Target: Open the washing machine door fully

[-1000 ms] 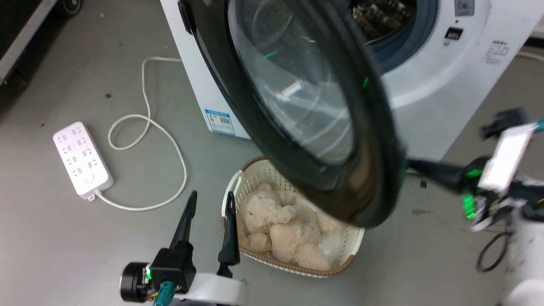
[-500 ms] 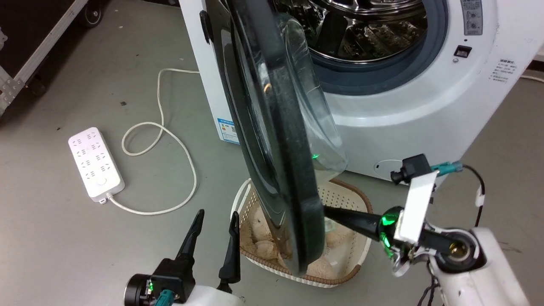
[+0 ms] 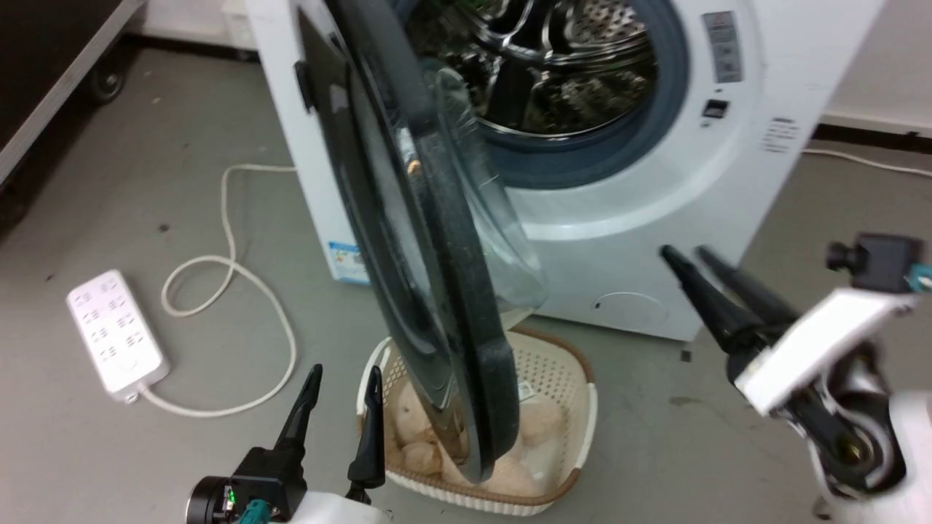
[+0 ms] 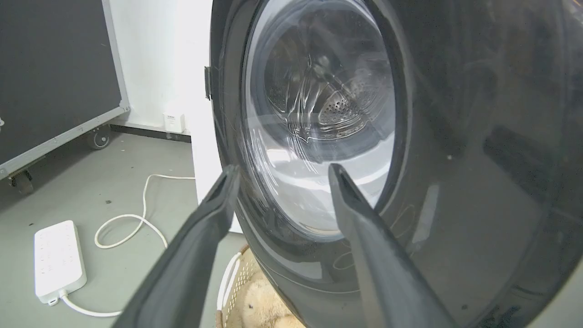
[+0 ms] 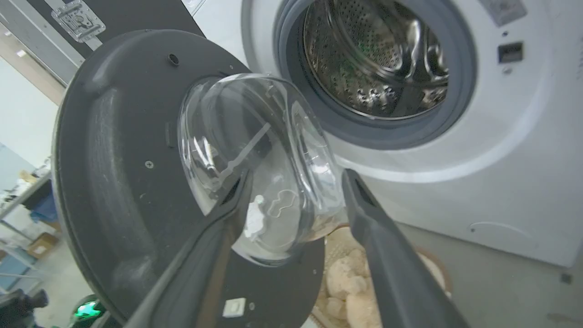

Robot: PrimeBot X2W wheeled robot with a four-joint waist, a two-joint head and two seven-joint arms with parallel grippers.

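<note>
Pulled the right gripper [image 3: 684, 252] off the door [image 3: 473, 327] rim and spread its jaws wide, holding nothing. Left the door edge-on, roughly half swung from the washing machine [image 3: 619, 218], well left of those jaws, just beyond the left gripper [image 3: 344, 369], jaws likewise wide and empty. Likely needs another push.

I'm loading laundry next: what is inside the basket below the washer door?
A beige plush toy lies in the white basket. The open door hangs across its middle in the head view, so anything else in there is hidden.
</note>
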